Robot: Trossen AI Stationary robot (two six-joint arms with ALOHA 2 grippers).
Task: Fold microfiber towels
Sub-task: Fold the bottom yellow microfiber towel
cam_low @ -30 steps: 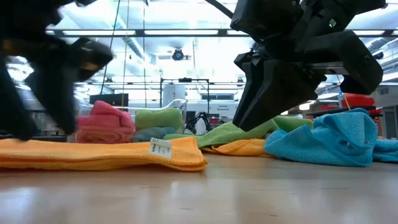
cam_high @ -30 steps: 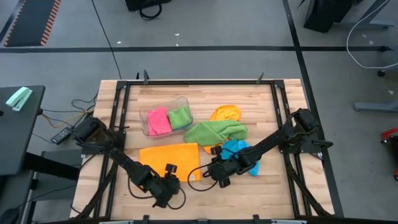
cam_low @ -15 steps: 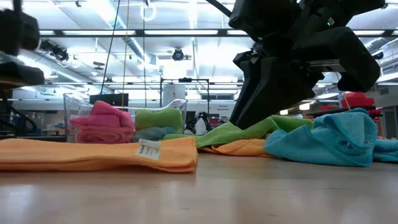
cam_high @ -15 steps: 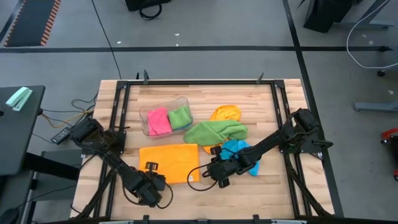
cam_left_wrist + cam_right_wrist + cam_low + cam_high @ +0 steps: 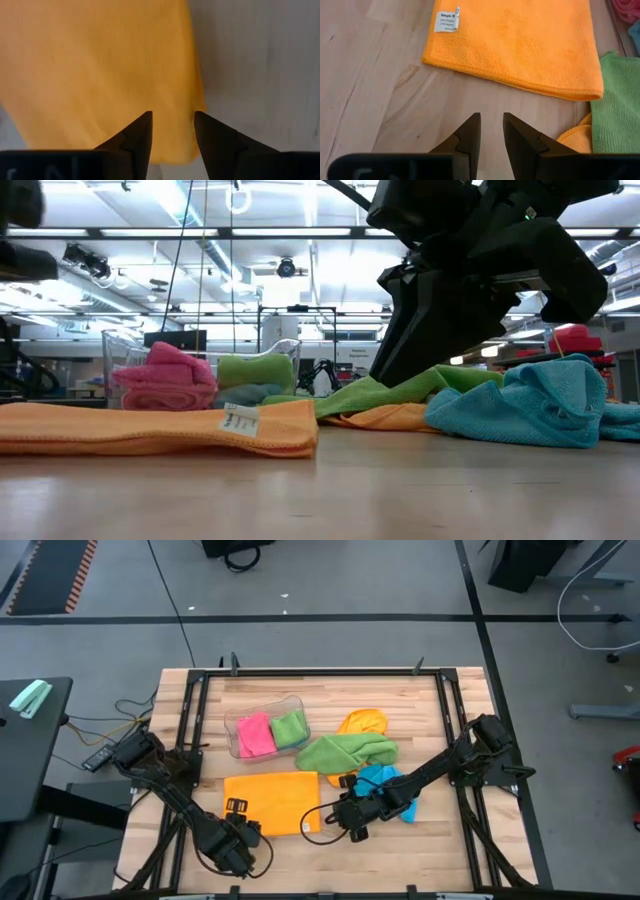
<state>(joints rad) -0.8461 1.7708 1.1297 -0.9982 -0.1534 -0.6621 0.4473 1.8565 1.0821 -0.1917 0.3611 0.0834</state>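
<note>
flat folded fuzzy orange towel on pale wood-grain table, left hand apart above it, right hand slightly apart, empty

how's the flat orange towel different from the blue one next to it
The orange towel lies spread flat as a neat rectangle; the blue towel sits crumpled in a heap. The orange towel shows a white label at one corner; none shows on the blue towel. Both are soft cloths resting on the wooden table.
</note>
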